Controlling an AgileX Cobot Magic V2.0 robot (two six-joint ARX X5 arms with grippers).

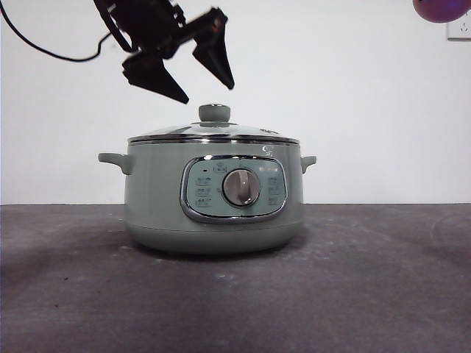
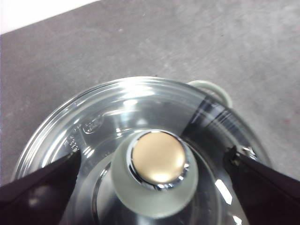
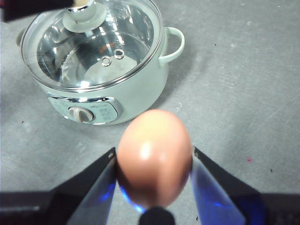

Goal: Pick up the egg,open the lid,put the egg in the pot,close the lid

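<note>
Hovering above the pot (image 1: 213, 202), the left gripper (image 1: 197, 79) hangs with its two black jaws spread wide, tips pointing down on either side of the lid's pale green knob (image 1: 214, 112) and clear of it. Nothing between the jaws. From the left wrist view, the knob's brassy cap (image 2: 157, 157) sits centred between the two jaws, glass all round it.

Lid (image 1: 213, 133) seated flat on the pot, metal rim resting on the green body. Pot stands on the dark grey table (image 1: 383, 294), control panel (image 1: 234, 188) and silver dial (image 1: 241, 187) facing the front camera, one small handle (image 1: 115, 160) out to each side.

Right gripper (image 3: 154, 166) clamped on the egg (image 3: 154, 176); brown-orange shell fills the gap between both jaws, held up in the air off to one side of the pot, on the control panel side. In the right wrist view, two small vent holes (image 3: 112, 57) show in the glass. Through the lid the pot's inside looks bare metal.
</note>
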